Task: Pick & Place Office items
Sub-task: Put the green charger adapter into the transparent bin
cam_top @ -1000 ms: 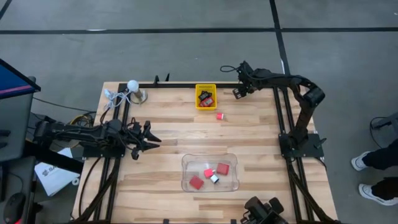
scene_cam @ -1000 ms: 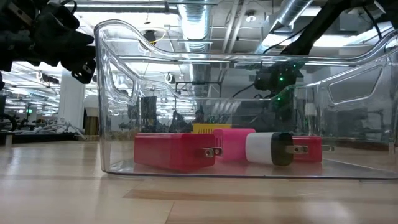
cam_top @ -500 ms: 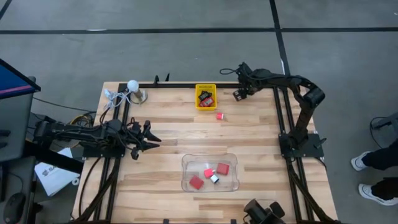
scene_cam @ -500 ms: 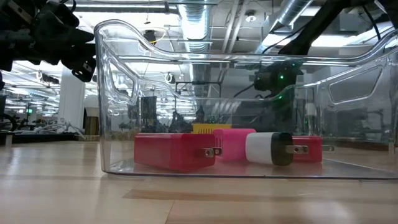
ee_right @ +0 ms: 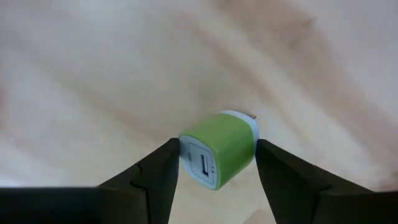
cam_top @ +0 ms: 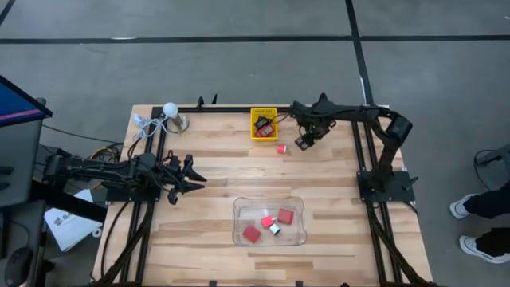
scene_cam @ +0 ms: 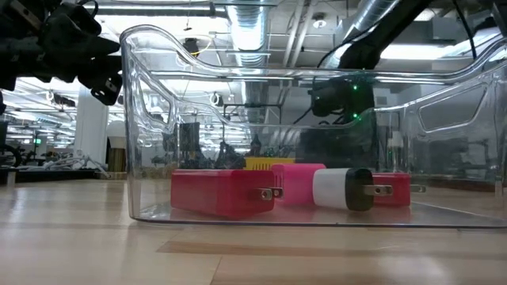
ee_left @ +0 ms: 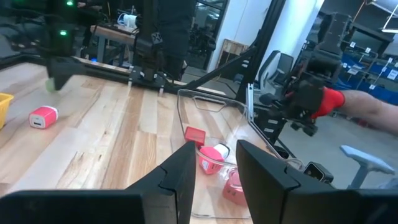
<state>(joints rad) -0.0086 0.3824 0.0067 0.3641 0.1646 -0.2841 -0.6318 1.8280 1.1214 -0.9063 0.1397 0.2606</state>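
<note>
the clear plastic tray sits near the front middle of the table, with several plug blocks lying in it, and the basket stands toward the back edge with more pieces inside. one loose block lies on the table just beside the basket, and the right gripper hangs just to its right, clamped on a small charger above the boards. the left gripper waits over the table's left side, well apart from the tray, and a ball with a cord rests at the back left corner.
</note>
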